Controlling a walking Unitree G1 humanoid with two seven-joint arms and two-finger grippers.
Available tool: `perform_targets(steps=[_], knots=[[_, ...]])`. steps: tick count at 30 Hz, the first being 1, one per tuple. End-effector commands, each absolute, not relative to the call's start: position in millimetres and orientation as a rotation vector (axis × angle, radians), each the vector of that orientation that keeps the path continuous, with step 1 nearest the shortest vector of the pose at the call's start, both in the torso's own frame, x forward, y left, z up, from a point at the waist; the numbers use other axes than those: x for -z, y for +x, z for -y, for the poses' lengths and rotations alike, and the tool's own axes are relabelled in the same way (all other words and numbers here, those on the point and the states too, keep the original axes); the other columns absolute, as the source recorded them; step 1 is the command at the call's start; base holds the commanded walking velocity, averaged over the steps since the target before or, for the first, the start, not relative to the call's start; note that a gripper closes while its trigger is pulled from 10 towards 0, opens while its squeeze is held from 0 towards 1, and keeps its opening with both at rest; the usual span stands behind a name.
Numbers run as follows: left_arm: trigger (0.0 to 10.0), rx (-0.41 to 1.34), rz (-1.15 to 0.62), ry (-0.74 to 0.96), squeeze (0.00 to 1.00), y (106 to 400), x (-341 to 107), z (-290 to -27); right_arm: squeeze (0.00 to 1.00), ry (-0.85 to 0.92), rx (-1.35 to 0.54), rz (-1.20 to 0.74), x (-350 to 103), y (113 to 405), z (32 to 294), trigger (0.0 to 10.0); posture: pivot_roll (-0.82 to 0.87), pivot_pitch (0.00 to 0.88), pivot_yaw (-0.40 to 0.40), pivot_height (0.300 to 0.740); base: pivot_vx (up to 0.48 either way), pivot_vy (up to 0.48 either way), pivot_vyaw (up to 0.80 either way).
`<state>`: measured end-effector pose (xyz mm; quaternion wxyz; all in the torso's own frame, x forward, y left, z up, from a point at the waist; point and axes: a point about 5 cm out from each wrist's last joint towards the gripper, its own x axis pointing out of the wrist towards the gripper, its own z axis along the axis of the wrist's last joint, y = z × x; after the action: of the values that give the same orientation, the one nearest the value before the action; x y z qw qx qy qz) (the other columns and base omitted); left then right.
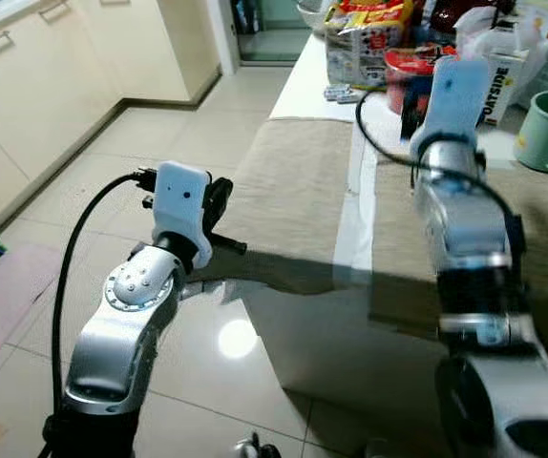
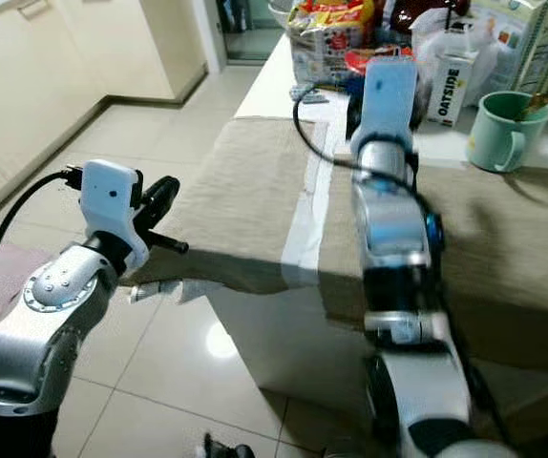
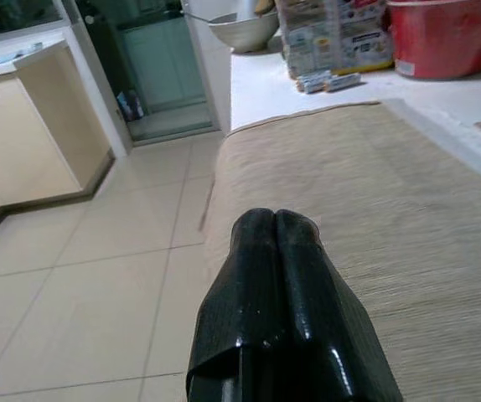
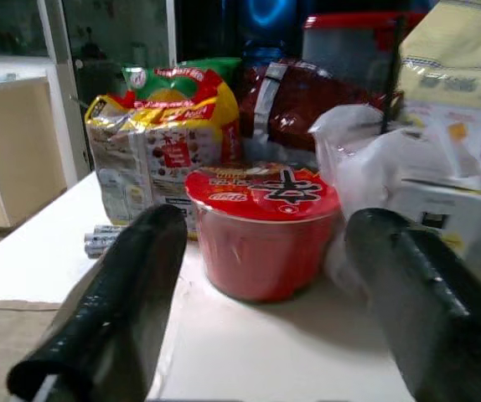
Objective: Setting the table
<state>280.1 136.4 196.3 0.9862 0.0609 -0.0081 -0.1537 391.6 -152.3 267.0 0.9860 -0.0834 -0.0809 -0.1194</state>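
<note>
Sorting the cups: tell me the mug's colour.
The handled ceramic mug is pale mint green, clearest in the right eye view.

Two silver metal arms with a round, screw-studded joint, each capped by a white camera housing bearing a small dark lens and fed by a looping black cable, end in glossy black two-fingered end effectors.

The left gripper (image 2: 164, 215) hangs just off the table's (image 2: 274, 100) left edge beside a beige placemat (image 2: 255, 181). The right arm reaches toward the far edge, where a green mug (image 2: 498, 134) and an oat-drink carton (image 2: 449, 84) stand.
</note>
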Motion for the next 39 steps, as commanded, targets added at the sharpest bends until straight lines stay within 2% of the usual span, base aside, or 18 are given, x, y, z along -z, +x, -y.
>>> perform_targets(steps=[1,5,11,28,39], knots=[[10.0,0.294,0.025,0.136,0.00,278.1,-201.5,-143.7,0.00,-0.150,0.236,0.125,-258.6,398.1,150.7,10.0,-0.08,0.074,0.179,0.740,0.000,0.000,0.00],[10.0,0.292,0.022,0.148,0.00,275.6,-203.3,-146.2,0.00,-0.168,0.213,0.029,-242.2,412.3,145.8,10.0,-0.05,0.091,0.171,0.740,0.000,0.000,0.00],[10.0,0.288,0.018,0.155,0.00,272.4,-204.8,-148.0,0.00,-0.169,0.218,-0.070,-216.8,414.7,148.1,10.0,-0.04,0.106,0.166,0.740,0.000,0.000,0.00],[10.0,0.297,0.022,0.146,0.00,274.0,-208.6,-144.5,0.00,-0.221,0.272,-0.025,-217.6,416.7,151.1,10.0,-0.07,0.107,0.167,0.740,0.000,0.000,0.00],[10.0,0.310,0.032,0.139,0.00,275.9,-212.2,-141.1,0.00,-0.238,0.288,-0.123,-196.7,414.1,159.0,10.0,-0.07,0.098,0.175,0.740,0.000,0.000,0.00]])
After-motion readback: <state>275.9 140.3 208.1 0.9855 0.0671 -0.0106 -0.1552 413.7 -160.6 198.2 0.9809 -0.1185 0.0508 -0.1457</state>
